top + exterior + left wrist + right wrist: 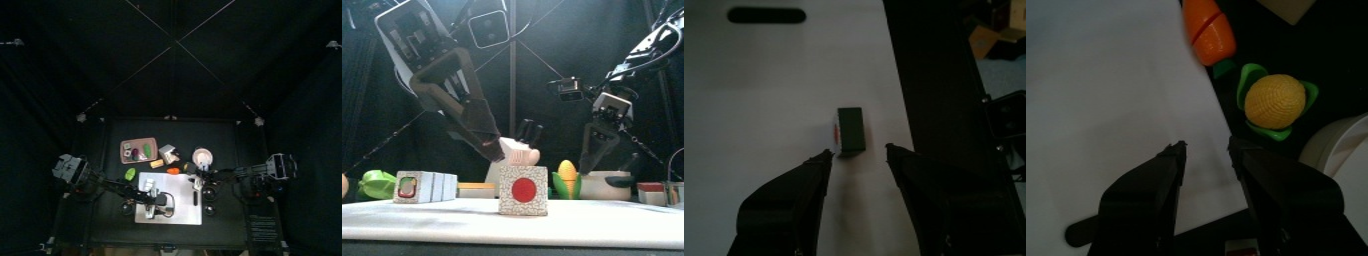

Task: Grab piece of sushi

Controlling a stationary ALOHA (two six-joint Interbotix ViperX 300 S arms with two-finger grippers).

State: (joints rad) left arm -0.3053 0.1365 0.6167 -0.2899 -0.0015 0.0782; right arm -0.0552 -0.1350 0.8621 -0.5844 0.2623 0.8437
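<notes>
A sushi piece (850, 130) with a dark wrap and a red centre stands on the white cutting board (764, 100). In the front view the sushi piece (524, 190) is near and in the middle. My left gripper (858, 155) is open above the board, and the sushi lies just ahead of its fingertips, in line with the gap, untouched. My right gripper (1204, 150) is open and empty over the board's edge (1106, 120). In the top view both grippers, left (151, 203) and right (195, 186), hang over the board (181, 212).
A toy corn cob (1276, 102), an orange carrot piece (1211, 28) and a white bowl (1351, 150) lie beside the board near the right gripper. A second sushi block (425, 185) and a green toy (380, 183) stand at the left. A brown tray (138, 148) is at the back.
</notes>
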